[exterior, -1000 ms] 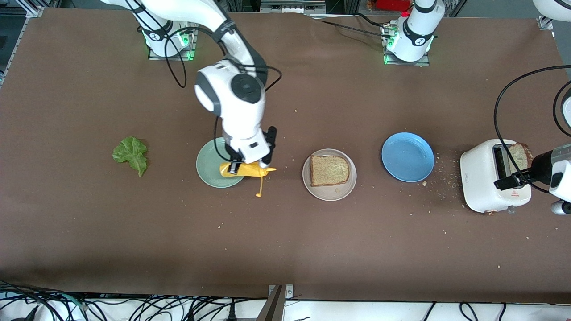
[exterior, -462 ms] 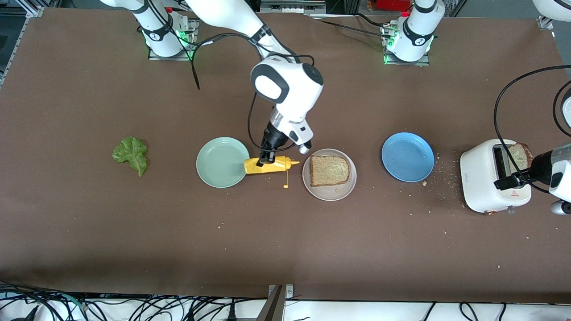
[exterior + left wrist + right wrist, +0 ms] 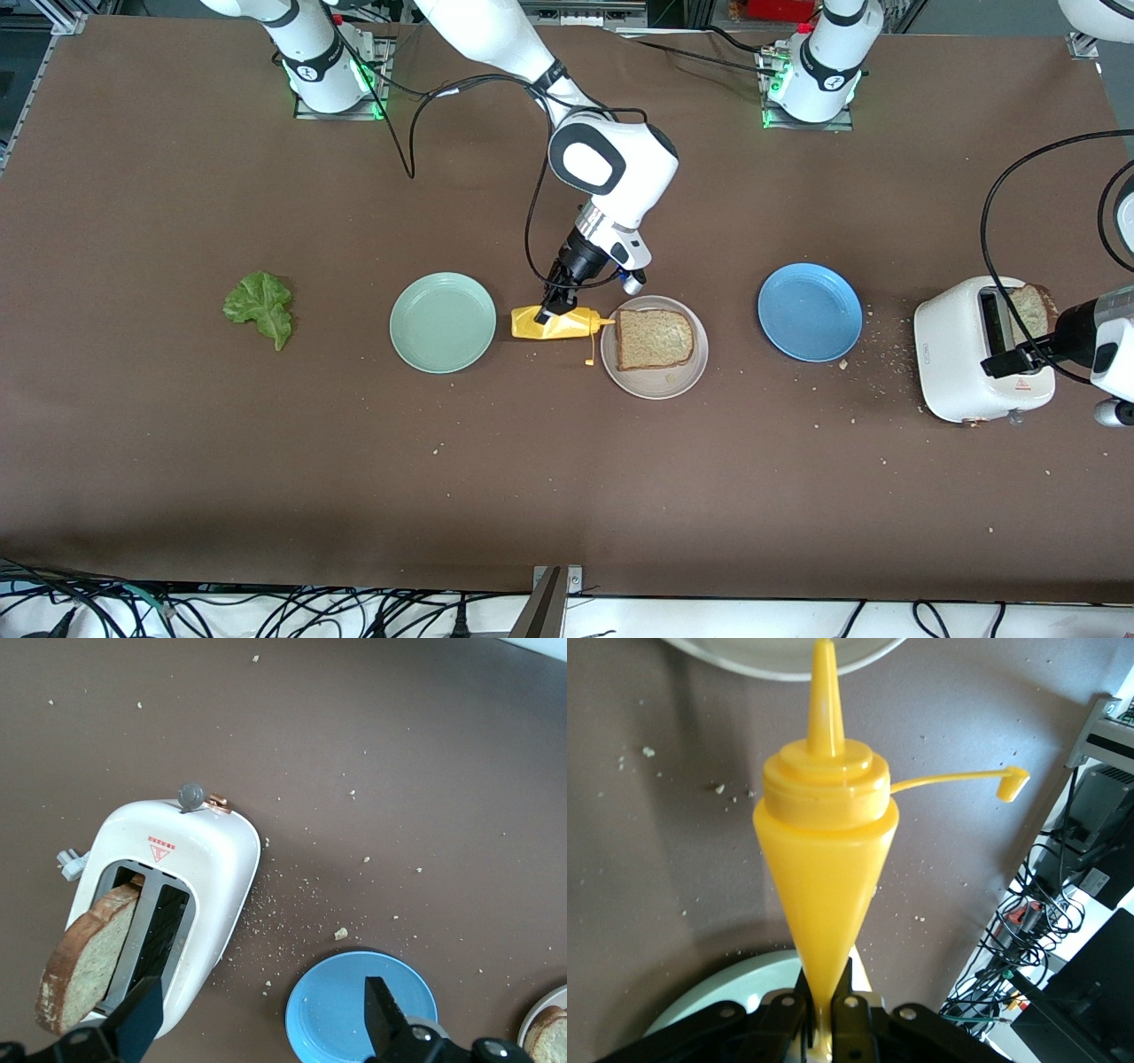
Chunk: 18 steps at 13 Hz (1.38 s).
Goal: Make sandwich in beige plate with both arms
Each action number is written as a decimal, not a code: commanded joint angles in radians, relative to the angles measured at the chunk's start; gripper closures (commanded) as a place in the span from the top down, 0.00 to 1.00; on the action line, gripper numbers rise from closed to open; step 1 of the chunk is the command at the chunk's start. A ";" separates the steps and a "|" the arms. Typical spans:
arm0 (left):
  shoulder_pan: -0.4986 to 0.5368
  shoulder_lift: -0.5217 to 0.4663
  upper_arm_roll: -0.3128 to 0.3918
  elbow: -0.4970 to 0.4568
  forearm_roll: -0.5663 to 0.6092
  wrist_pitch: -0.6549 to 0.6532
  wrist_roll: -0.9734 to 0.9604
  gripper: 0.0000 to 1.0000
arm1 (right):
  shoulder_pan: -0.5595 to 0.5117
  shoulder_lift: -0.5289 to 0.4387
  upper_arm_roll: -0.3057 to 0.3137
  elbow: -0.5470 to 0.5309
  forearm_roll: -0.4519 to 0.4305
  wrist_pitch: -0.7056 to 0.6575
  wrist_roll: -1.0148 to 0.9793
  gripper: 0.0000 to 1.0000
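Note:
One slice of brown bread (image 3: 655, 338) lies on the beige plate (image 3: 666, 383). My right gripper (image 3: 549, 313) is shut on the base of a yellow squeeze bottle (image 3: 560, 324), held sideways between the mint-green plate (image 3: 443, 322) and the beige plate, nozzle at the beige rim. In the right wrist view the bottle (image 3: 824, 842) points at that rim (image 3: 771, 665) from my right gripper (image 3: 827, 1014). A second slice (image 3: 1030, 308) stands in the toaster (image 3: 961, 359). My left gripper (image 3: 1005, 361) waits open over the toaster (image 3: 199, 877) and slice (image 3: 89, 970); between its fingers (image 3: 261, 1032) is nothing.
A lettuce leaf (image 3: 260, 306) lies toward the right arm's end of the table. The blue plate (image 3: 810, 312) sits between the beige plate and the toaster, with crumbs scattered around it. The bottle's open cap (image 3: 1012, 782) dangles on its tether.
My right arm carried the yellow bottle from over the mint-green plate across to the beige plate's rim. The left arm has not moved.

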 commanded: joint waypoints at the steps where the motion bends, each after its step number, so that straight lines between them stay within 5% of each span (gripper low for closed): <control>1: -0.005 -0.009 -0.002 -0.002 0.038 -0.004 -0.008 1.00 | 0.028 0.055 -0.032 0.069 -0.022 -0.032 0.029 0.00; 8: -0.005 -0.009 -0.002 -0.002 0.038 -0.004 -0.008 1.00 | 0.008 -0.003 -0.070 0.078 -0.005 -0.068 -0.115 0.00; 18: -0.006 -0.007 -0.002 -0.003 0.038 -0.006 -0.008 1.00 | -0.386 -0.261 -0.067 0.082 0.573 -0.068 -0.617 0.00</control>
